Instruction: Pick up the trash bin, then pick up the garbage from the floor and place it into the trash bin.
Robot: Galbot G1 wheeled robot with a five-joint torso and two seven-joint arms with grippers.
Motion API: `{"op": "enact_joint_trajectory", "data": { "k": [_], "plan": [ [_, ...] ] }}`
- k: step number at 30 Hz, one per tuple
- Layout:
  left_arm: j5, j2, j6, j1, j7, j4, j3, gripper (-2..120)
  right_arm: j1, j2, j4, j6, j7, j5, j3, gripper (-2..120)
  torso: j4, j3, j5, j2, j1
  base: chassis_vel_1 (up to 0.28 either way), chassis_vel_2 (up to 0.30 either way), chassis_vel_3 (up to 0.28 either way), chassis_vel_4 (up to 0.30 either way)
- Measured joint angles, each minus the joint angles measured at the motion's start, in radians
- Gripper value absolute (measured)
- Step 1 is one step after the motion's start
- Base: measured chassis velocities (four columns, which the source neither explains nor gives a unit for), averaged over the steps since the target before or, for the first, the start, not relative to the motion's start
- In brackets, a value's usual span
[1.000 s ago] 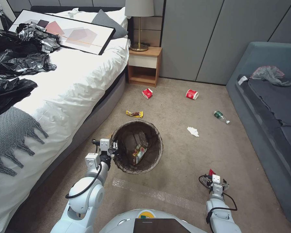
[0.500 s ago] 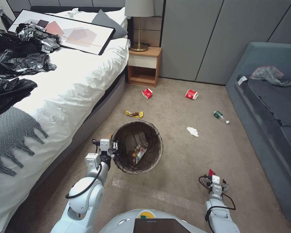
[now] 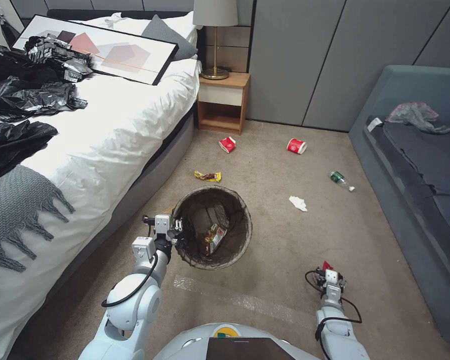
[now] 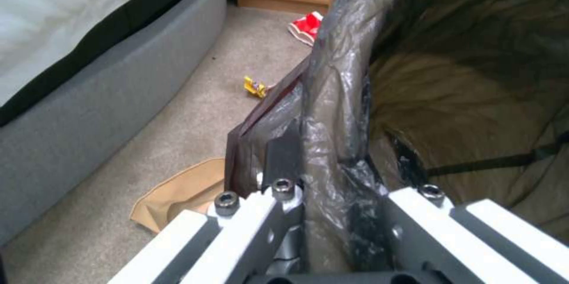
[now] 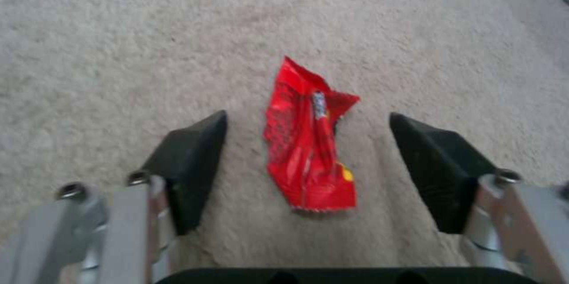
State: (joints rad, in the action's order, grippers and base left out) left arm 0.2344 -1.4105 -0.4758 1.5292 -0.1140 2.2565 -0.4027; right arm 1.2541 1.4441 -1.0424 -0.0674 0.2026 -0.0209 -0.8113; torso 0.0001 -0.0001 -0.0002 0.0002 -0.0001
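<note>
My left gripper (image 3: 177,234) is shut on the near rim of the trash bin (image 3: 246,222), a round bin with a dark liner, held just off the carpet beside the bed. The left wrist view shows the fingers (image 4: 283,159) clamped on the liner-covered rim (image 4: 332,97). Wrappers (image 3: 214,238) lie inside. My right gripper (image 3: 330,274) is closing, low over a red wrapper (image 5: 308,155) that lies on the carpet between its black pads (image 5: 193,164). Other garbage on the floor: two red cups (image 3: 227,144) (image 3: 296,146), a bottle (image 3: 342,181), a tissue (image 3: 298,203), a yellow wrapper (image 3: 208,176), a brown paper bag (image 4: 178,193).
The bed (image 3: 110,130) with black plastic bags (image 3: 20,100) runs along the left. A nightstand (image 3: 223,102) with a lamp stands at the back. A grey sofa (image 3: 425,165) with a greyish bag (image 3: 417,115) lines the right. A strip of tape (image 3: 235,299) lies on the carpet.
My right gripper has sunk slightly lower, over the red wrapper. The left gripper and the bin have held still.
</note>
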Motion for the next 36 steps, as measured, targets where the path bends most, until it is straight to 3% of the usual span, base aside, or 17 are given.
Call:
{"op": "enact_joint_trajectory", "data": {
  "k": [8, 10, 14, 17, 21, 33, 35, 36],
  "plan": [
    [0.001, 0.002, 0.000, 0.000, 0.000, 0.001, -0.001, 0, -0.010, 0.000, 0.026, -0.015, 0.002, -0.003, -0.001, 47, 0.0006, 0.000, 0.0005, 0.000, 0.000, 0.000, 0.000, 0.000, 0.000],
    [0.001, 0.002, 0.000, -0.001, 0.000, 0.002, -0.002, 0, -0.014, -0.001, 0.038, -0.020, 0.001, -0.003, -0.002, 36, 0.0004, 0.000, 0.0007, 0.000, 0.000, 0.000, 0.000, 0.000, 0.000],
    [0.001, 0.002, 0.000, -0.001, 0.000, 0.003, -0.002, 0, -0.020, -0.002, 0.050, -0.026, 0.000, -0.003, -0.003, 26, 0.0005, 0.000, 0.0007, 0.000, 0.000, 0.000, 0.000, 0.000, 0.000],
    [0.002, 0.003, 0.000, -0.001, 0.000, 0.004, -0.002, 0, -0.034, -0.004, 0.078, -0.032, -0.002, -0.001, -0.010, 11, 0.0006, 0.000, 0.0009, 0.000, 0.000, 0.000, 0.000, 0.000, 0.000],
    [0.005, 0.005, 0.000, -0.002, 0.000, 0.009, -0.004, 0, -0.037, -0.008, 0.093, -0.032, -0.009, 0.003, -0.020, 0, 0.0007, 0.000, 0.0006, 0.000, 0.000, 0.000, 0.000, 0.000, 0.000],
    [0.011, 0.007, -0.003, -0.005, 0.000, 0.010, -0.008, 0, -0.033, -0.011, 0.096, -0.041, -0.016, 0.005, -0.034, 0, 0.0008, 0.000, 0.0009, 0.000, 0.000, 0.000, 0.000, 0.000, 0.000],
    [0.012, 0.007, -0.003, -0.006, 0.000, 0.010, -0.008, 0, -0.031, -0.013, 0.093, -0.042, -0.014, 0.005, -0.039, 0, 0.0000, 0.000, 0.0008, 0.000, 0.000, 0.000, 0.000, 0.000, 0.000],
    [0.012, 0.008, -0.003, -0.007, 0.000, 0.009, -0.009, 0, -0.027, -0.015, 0.089, -0.044, -0.013, 0.005, -0.042, 0, -0.0010, 0.000, -0.0015, 0.000, 0.000, 0.000, 0.000, 0.000, 0.000]
  ]
}}
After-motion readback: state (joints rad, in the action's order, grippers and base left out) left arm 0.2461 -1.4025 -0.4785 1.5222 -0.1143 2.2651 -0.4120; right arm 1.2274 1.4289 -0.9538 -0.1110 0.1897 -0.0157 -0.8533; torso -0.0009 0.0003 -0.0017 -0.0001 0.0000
